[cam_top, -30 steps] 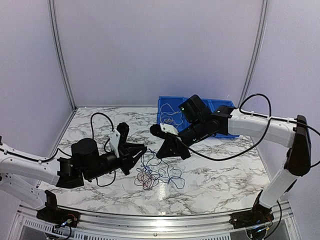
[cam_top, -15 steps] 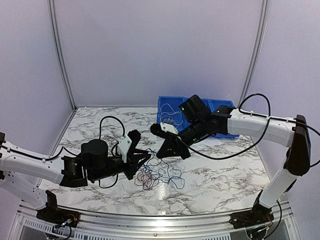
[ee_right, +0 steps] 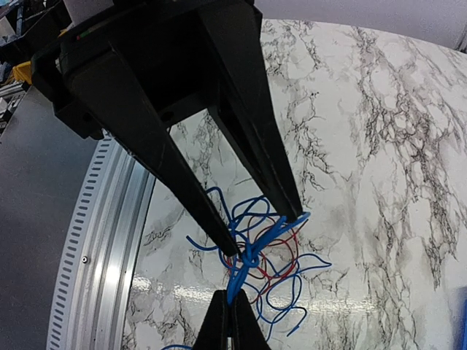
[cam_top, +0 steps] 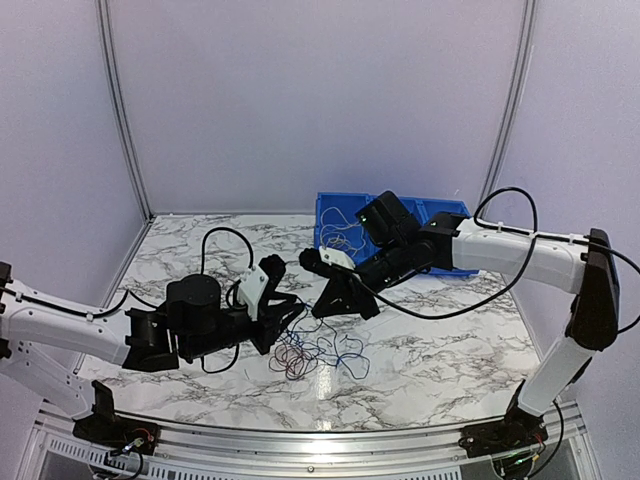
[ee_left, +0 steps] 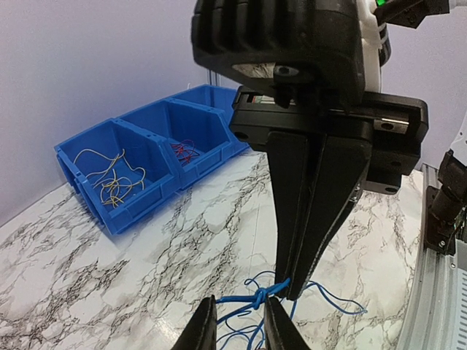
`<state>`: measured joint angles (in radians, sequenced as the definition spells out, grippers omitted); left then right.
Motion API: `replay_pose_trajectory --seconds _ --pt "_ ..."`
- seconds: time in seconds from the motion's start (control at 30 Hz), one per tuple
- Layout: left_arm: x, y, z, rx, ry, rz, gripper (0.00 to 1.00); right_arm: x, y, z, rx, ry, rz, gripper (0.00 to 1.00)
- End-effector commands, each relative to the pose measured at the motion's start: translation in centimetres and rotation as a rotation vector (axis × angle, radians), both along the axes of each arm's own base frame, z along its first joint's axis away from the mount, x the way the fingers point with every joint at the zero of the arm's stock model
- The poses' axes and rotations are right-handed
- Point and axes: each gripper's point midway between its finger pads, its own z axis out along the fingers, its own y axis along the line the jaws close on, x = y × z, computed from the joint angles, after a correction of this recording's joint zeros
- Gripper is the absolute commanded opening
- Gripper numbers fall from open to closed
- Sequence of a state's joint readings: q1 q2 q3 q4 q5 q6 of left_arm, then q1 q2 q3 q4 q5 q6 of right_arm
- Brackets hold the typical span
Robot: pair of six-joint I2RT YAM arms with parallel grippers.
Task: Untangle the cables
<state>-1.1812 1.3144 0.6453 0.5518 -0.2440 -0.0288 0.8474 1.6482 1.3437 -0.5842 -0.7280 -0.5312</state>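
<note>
I'm looking into a robot lab cell: plain lilac panels, metal poles at the corners. Marble-print table, aluminium rail along its near edge, blue bins.

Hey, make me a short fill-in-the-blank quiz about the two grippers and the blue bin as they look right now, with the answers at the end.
1. The cable pinched in the right gripper is ___ in colour.
2. The left gripper is not shut but ___, with that cable's strands between its jaws.
3. In the blue bin, one compartment holds yellow-white wires; the bunch in the next compartment is ___.

Missing words: blue; open; red.
</note>
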Motion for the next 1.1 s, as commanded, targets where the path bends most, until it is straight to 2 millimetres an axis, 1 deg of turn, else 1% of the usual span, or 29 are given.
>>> replay_pose_trajectory --seconds 0.0,0.07,0.17,0.3,0.37,0.43,0.53,0.57,0.6,0.73,0.83,0.9,0.93,0.97,1.07 --pt "0.1 -1.0 0.6 0.006 -0.019 -0.017 0.23 0.4 0.5 1.1 0.03 0.0 0.005 0.0" --pt "0.1 -1.3 0.5 0.01 -0.016 -0.022 0.2 0.4 0.5 1.1 0.031 0.001 0.005 0.0" --pt "0.1 -1.6 0.3 0.013 -0.014 -0.027 0.09 0.3 0.5 1.2 0.033 0.001 0.008 0.0" --pt "0.2 -1.5 0.2 0.017 -0.013 -0.021 0.0 0.2 0.4 1.1 0.033 0.005 0.011 0.0" --pt "0.2 -1.3 0.2 0.017 -0.014 -0.015 0.0 0.0 0.3 0.9 0.033 0.009 0.018 0.0" --pt "0.2 -1.1 0.3 0.011 -0.011 -0.011 0.0 -0.3 0.1 0.3 0.027 0.013 0.028 0.0" --pt "-0.1 -1.0 0.8 -0.018 -0.001 -0.021 0.0 -1.3 -0.2 -1.6 -0.023 0.042 0.067 0.1" --pt "-0.3 -1.0 1.0 -0.034 0.001 -0.035 0.0 -1.6 -0.3 -1.9 -0.032 0.056 0.082 0.12" --pt "-0.4 -1.0 1.3 -0.049 0.004 -0.048 0.0 -1.9 -0.3 -1.6 -0.023 0.068 0.093 0.12" --pt "-0.6 -0.8 1.7 -0.086 0.012 -0.063 0.0 -2.4 -0.2 1.1 0.046 0.047 0.121 0.21" --pt "-0.6 -0.7 1.5 -0.088 0.018 -0.068 0.0 -2.4 -0.4 1.6 0.045 0.036 0.126 0.23" --pt "-0.5 -0.6 1.1 -0.082 0.021 -0.057 0.0 -2.3 -0.7 1.2 0.031 0.029 0.115 0.16" --pt "-0.4 -0.4 0.6 -0.072 0.024 -0.049 0.0 -1.8 -0.6 0.5 0.021 0.018 0.087 0.15" --pt "-0.4 -0.3 0.3 -0.067 0.03 -0.043 0.0 -1.3 -0.7 -0.3 0.002 0.006 0.056 0.15" --pt "-0.1 0.6 -1.6 -0.042 0.062 0.0 0.0 -0.1 -1.3 -3.3 -0.062 -0.042 0.003 0.15"
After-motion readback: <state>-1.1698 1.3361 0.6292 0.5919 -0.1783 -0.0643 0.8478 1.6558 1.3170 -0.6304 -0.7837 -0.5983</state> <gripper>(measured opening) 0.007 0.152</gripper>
